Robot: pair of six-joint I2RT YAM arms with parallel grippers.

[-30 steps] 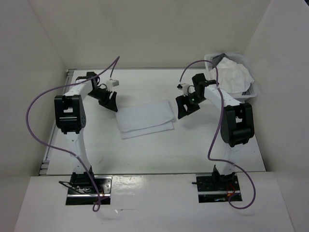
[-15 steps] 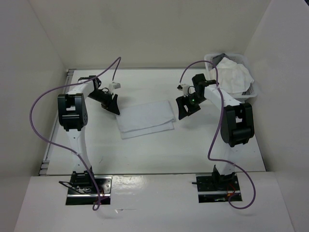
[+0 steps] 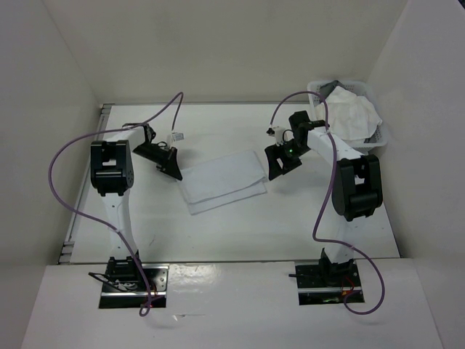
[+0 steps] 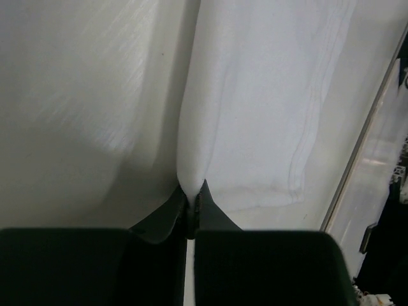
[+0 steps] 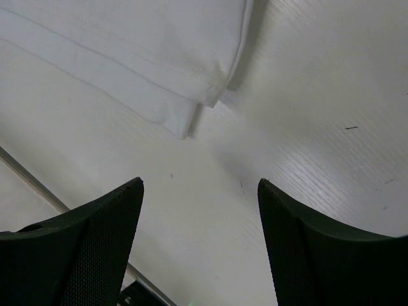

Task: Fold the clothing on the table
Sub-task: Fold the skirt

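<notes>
The clothing (image 3: 222, 180) is a white folded rectangle lying flat in the middle of the table (image 3: 240, 233). My left gripper (image 3: 176, 172) sits at its left edge, shut on that edge; in the left wrist view the black fingertips (image 4: 205, 194) pinch a raised fold of the clothing (image 4: 261, 102). My right gripper (image 3: 273, 171) hangs just off the cloth's right edge, open, with bare table between its jaws. The right wrist view shows the clothing's layered corner (image 5: 159, 70) ahead of the open fingers (image 5: 102, 223).
A white lattice basket (image 3: 378, 142) at the back right corner holds crumpled white cloth (image 3: 350, 110). White wall panels enclose the table on three sides. A metal rail (image 3: 80, 211) runs along the table's left edge. Purple cables loop over both arms.
My left gripper slid right and toward me onto the clothing's left edge and closed on it. The cloth shifted slightly. The right arm stayed put.
</notes>
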